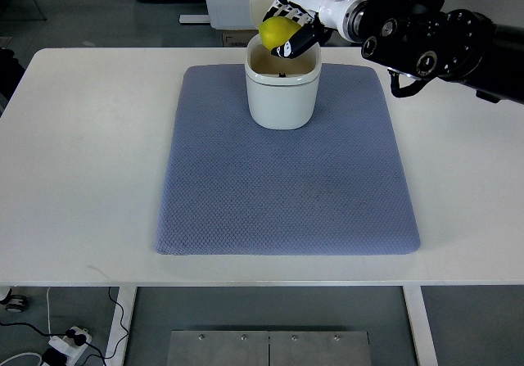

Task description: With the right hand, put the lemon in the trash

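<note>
A: What's the right hand [288, 29] doing?
B: Its fingers are clamped around the lemon [275, 30], held just over the open trash bin [282, 96].
A: Why there?
B: So it falls inside, not onto the blue mat [286, 194] or tabletop [82, 153].

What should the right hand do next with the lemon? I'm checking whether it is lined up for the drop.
Probably open the fingers and let go. The right hand holds the lemon over the open mouth of the white trash bin, toward its far rim, lid up. A slight move toward the bin's middle first might be safer.
</note>
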